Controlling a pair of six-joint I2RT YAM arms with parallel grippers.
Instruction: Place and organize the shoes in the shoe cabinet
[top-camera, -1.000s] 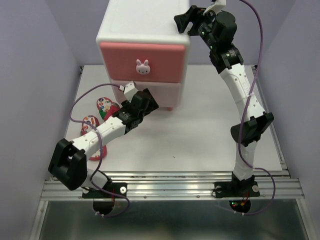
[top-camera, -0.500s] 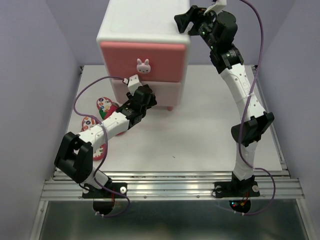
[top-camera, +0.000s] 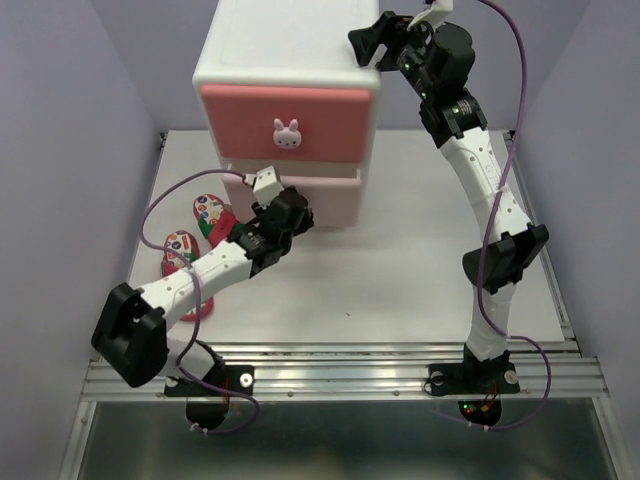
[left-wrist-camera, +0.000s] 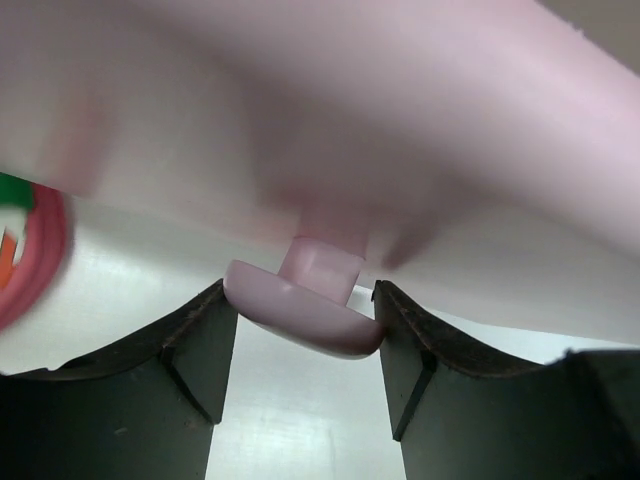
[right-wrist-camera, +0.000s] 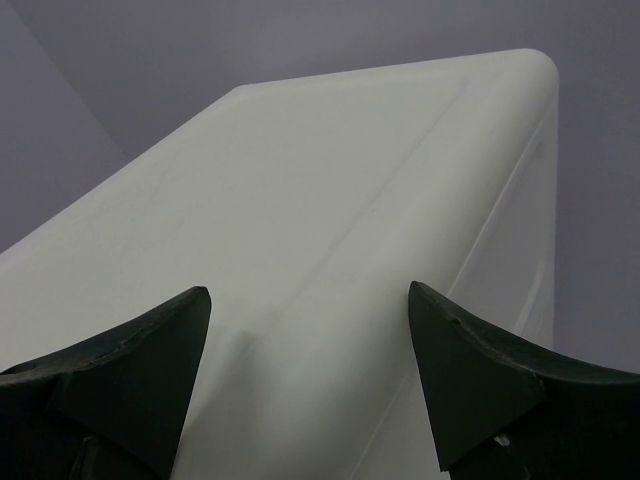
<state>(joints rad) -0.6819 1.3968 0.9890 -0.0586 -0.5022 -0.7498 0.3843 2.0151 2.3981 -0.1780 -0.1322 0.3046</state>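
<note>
Our left fingers (left-wrist-camera: 195, 350) stand on either side of the pale round knob (left-wrist-camera: 305, 318). Their inner tips press against its rim, so we read them as closed on it. The knob's short stem runs straight away from the fingers into the paler pink lower drawer front (top-camera: 325, 195). We judge that the coming pull turns on that line, with the drawer travelling back along the stem toward our bases.

The drawer front's long axis lies crosswise to the fingers, side to side, and its face points squarely at us. From above, a thin white edge shows over it, so it looks slightly out of the small white two-drawer shoe cabinet (top-camera: 290, 50). It sits below the darker pink upper drawer front (top-camera: 330, 120).

Behind the left fingers and off to their left, beside the forearm, the red flat sandals with printed insoles (top-camera: 206, 212) lie soles down on the white counter (top-camera: 420, 270). Their long axes run roughly toward the cabinet, and the nearer one is partly hidden by the arm. Our left arm is by far the nearer to them. We see no white sneakers in any view.

Our right fingers (right-wrist-camera: 120, 370) are spread wide and hold nothing, up at the cabinet's top right corner, with its white top lying between and beyond them. We cannot tell whether they touch it. They look placed to steady the cabinet.
</note>
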